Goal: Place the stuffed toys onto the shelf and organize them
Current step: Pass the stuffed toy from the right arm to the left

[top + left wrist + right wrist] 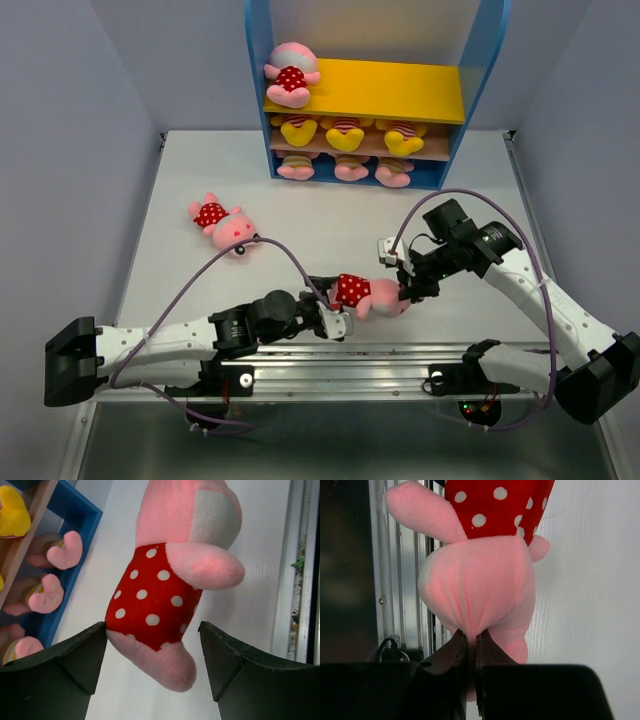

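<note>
The pig (362,292) between the claws is soft pink plush with a paler patch on its head, stubby arms and legs, and a red outfit with white dots. The right claw (408,290) is clenched on a fold of pink cloth at the pig's head, its fingers pressed almost together. The left claw (338,320) is spread wide, one finger on each side of the pig's legs. One finger (92,640) touches the edge of the red outfit and the other stands just apart. A second pig (222,224) in the same outfit lies on the table (480,200) beyond the left claw, well apart from it. Farther off, the shelf (400,90) holds another dotted pig (290,72) on its yellow board, three yellow bears (345,133) on the brown board, and three striped pigs (350,168) at the bottom.
</note>
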Robot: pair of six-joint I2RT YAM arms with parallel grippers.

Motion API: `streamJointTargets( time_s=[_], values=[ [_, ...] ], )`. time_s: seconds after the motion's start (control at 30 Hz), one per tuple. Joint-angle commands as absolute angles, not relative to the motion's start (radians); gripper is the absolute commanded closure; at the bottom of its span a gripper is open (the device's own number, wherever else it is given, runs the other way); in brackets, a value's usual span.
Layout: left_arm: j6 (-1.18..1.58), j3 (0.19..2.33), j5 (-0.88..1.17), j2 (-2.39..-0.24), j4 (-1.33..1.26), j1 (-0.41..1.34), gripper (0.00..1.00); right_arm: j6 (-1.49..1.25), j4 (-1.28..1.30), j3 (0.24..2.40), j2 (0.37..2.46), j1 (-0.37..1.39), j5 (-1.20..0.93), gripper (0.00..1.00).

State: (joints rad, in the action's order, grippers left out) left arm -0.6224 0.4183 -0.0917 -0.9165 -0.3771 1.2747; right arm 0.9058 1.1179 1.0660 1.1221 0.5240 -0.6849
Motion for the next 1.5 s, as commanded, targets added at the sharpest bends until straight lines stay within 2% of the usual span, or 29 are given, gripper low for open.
streamJointTargets(
  time_s=[0.0,0.07,0.1,0.17,0.2,0.27,0.33,0.37,0.47,0.57,0.6,0.67,0.7,0.8,0.83,0.9,1.07,1.1,1.27,1.47],
  values=[
    [-0.629,0.426,-0.169,-0.885,-0.434,1.278,0.19,0.923,1.123,1.088,1.112,0.52,-0.772,0.99],
    [-0.624,0.434,-0.175,-0.888,-0.422,1.279,0.25,0.923,1.121,1.088,1.114,0.52,-0.785,0.99],
    [-0.621,0.437,-0.178,-0.891,-0.422,1.279,0.35,0.922,1.121,1.092,1.117,0.52,-0.788,0.99],
    [-0.612,0.443,-0.179,-0.897,-0.419,1.279,0.45,0.92,1.117,1.097,1.118,0.52,-0.793,0.99],
    [-0.611,0.446,-0.181,-0.899,-0.417,1.279,0.58,0.919,1.118,1.1,1.118,0.52,-0.795,0.99],
    [-0.6,0.451,-0.183,-0.897,-0.417,1.279,0.69,0.911,1.111,1.1,1.117,0.52,-0.784,0.99],
    [-0.581,0.454,-0.183,-0.891,-0.416,1.279,0.85,0.902,1.104,1.097,1.115,0.52,-0.773,0.99],
    [-0.562,0.456,-0.176,-0.881,-0.417,1.279,1.0,0.897,1.098,1.091,1.111,0.52,-0.762,0.99],
    [-0.532,0.454,-0.16,-0.853,-0.422,1.279,1.0,0.878,1.068,1.075,1.101,0.52,-0.752,0.99],
    [-0.471,0.453,-0.129,-0.822,-0.428,1.279,1.0,0.832,1.02,1.051,1.085,0.52,-0.733,0.91],
    [-0.434,0.449,-0.111,-0.815,-0.434,1.278,1.0,0.806,1.008,1.042,1.078,0.52,-0.72,0.8],
    [-0.388,0.446,-0.103,-0.801,-0.436,1.278,1.0,0.793,0.991,1.035,1.074,0.52,-0.709,0.66],
    [-0.333,0.446,-0.11,-0.798,-0.436,1.276,1.0,0.778,0.974,1.031,1.068,0.52,-0.698,0.51],
    [-0.23,0.46,-0.137,-0.807,-0.419,1.263,1.0,0.714,0.917,1.031,1.048,0.52,-0.661,0.27],
    [-0.206,0.465,-0.138,-0.813,-0.391,1.256,1.0,0.677,0.893,1.035,1.042,0.52,-0.64,0.0],
    [-0.132,0.494,-0.155,-0.848,-0.364,1.244,1.0,0.547,0.828,1.084,1.025,0.52,-0.563,0.0],
    [-0.032,0.531,-0.098,-0.926,-0.324,1.169,1.0,0.431,0.787,1.239,1.019,0.486,-0.416,0.0],
    [-0.003,0.535,-0.066,-0.931,-0.33,1.126,1.0,0.407,0.746,1.238,1.002,0.477,-0.319,0.0],
    [0.176,0.543,0.05,-0.914,-0.39,0.973,1.0,0.286,0.547,1.102,0.922,0.463,-0.001,0.0],
    [0.398,0.641,0.043,-0.945,-0.371,0.867,1.0,0.186,0.421,0.925,0.841,0.384,0.023,0.0]
  ],
)
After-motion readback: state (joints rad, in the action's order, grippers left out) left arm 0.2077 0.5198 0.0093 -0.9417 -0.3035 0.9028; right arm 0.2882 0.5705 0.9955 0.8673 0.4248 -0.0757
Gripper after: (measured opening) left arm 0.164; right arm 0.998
